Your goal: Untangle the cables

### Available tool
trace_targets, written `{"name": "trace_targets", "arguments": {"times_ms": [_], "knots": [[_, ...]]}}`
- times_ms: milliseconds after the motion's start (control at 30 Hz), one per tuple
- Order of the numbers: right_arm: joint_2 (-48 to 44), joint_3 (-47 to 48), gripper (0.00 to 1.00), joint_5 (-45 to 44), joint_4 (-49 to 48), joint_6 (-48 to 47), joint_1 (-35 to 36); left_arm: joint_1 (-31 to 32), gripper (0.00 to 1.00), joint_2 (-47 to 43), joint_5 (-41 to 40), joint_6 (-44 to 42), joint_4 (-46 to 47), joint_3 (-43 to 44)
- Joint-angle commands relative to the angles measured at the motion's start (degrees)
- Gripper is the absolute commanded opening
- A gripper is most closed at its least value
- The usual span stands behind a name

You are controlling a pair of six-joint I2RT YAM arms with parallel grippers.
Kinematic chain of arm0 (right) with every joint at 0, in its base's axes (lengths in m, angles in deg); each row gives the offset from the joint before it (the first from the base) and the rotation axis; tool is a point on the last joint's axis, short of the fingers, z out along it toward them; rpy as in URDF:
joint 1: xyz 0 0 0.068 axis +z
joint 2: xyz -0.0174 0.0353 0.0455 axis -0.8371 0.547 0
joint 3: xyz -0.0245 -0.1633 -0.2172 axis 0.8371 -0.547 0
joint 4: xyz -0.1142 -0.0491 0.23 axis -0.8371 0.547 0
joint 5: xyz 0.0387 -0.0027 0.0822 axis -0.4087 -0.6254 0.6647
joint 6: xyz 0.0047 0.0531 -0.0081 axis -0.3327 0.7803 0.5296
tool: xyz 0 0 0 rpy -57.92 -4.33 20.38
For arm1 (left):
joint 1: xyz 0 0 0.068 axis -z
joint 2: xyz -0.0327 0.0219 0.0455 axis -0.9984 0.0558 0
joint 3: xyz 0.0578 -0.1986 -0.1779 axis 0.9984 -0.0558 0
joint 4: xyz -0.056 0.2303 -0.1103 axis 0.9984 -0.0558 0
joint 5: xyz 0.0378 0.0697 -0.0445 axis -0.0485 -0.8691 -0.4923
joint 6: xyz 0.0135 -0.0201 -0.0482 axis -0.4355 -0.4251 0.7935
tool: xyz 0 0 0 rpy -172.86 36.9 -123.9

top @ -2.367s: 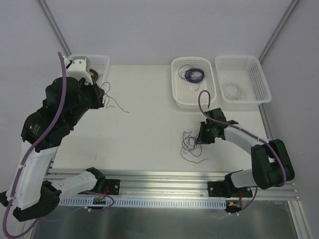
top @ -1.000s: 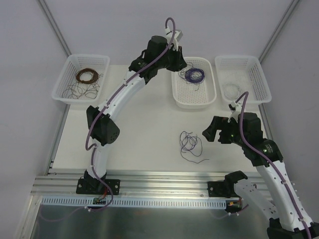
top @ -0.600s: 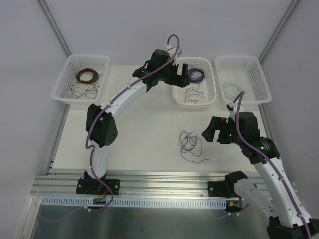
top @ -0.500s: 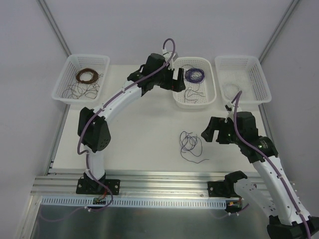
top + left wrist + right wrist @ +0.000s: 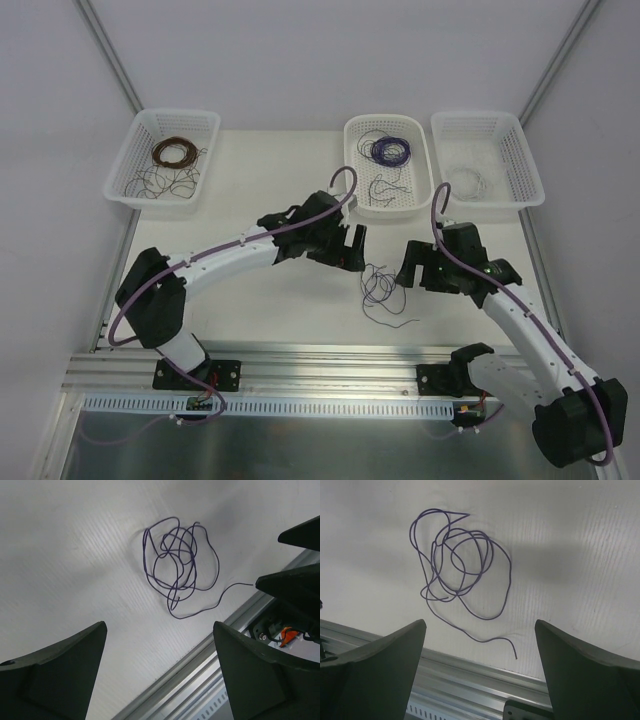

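Top view first: the cables [image 5: 382,290] lie in a loose purple tangle on the bench [image 5: 250,215], just below the centre of the frame, one tail trailing to the lower right. The left gripper [image 5: 352,248] hangs just to the upper left of the tangle and the right gripper [image 5: 408,268] just to its right, neither touching it. Over to the left wrist: the cables [image 5: 177,565] sit in the upper middle of the frame, and the left gripper [image 5: 159,625] has its jaws spread wide with nothing between them. Right wrist now: the cables [image 5: 460,565] lie at upper centre-left, flat on the bench, and the right gripper [image 5: 480,622] is also wide open and empty.
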Motion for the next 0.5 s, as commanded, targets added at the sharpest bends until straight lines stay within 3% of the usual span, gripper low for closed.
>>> {"name": "trace_targets", "arguments": {"times_ms": [0, 467], "knots": [[2.67, -1.26, 0.95, -2.25, -4.52, 2.18, 0.07, 2.81, 0.88, 0.36, -2.42, 7.58, 0.74, -2.32], [12.87, -3.64, 0.75, -2.17, -10.58, 3.24, -0.02, 8.09, 0.65, 14.95, -6.99, 14.26, 0.47, 4.36]]}}
